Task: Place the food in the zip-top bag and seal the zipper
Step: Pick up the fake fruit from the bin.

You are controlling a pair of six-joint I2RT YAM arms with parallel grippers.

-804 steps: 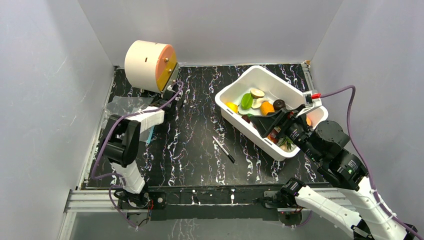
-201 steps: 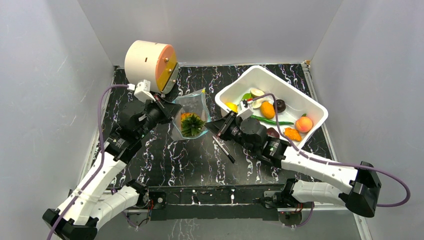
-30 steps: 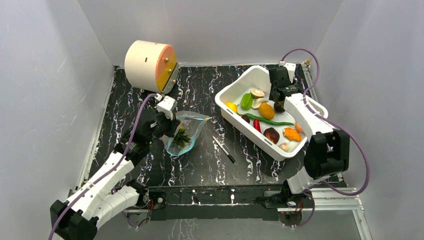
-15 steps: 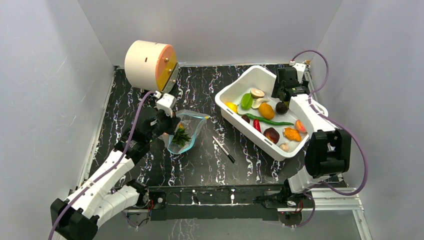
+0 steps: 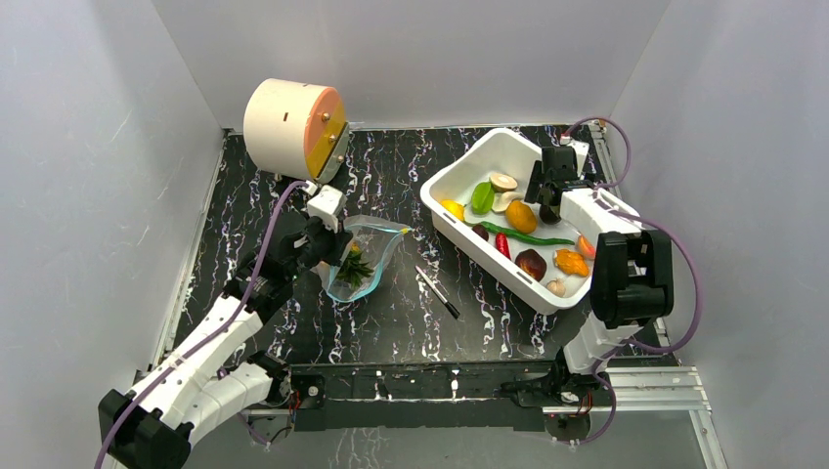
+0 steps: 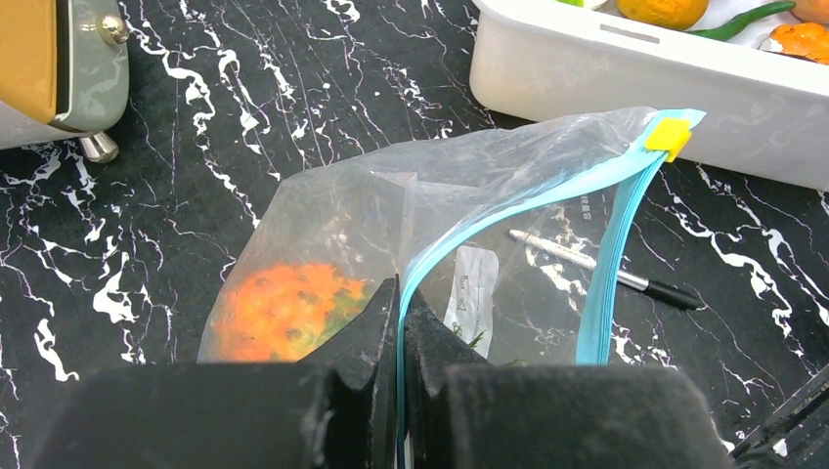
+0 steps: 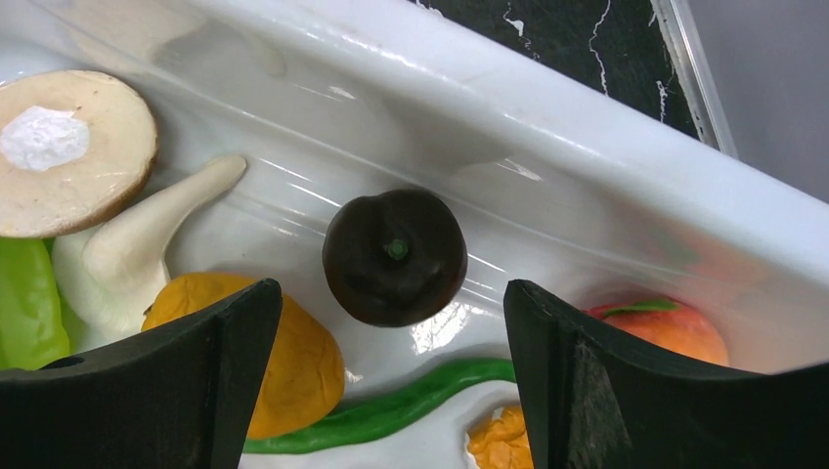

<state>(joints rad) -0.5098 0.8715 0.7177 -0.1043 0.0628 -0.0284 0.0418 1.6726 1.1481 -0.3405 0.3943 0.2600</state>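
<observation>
Zip-top bag holds pineapple; white tub holds other food.

White tub, black pen, cream drum

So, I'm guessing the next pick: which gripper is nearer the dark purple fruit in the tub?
Right. The right gripper hangs open over the dark purple fruit; the left gripper is across the table, pinching the zipper.
</observation>
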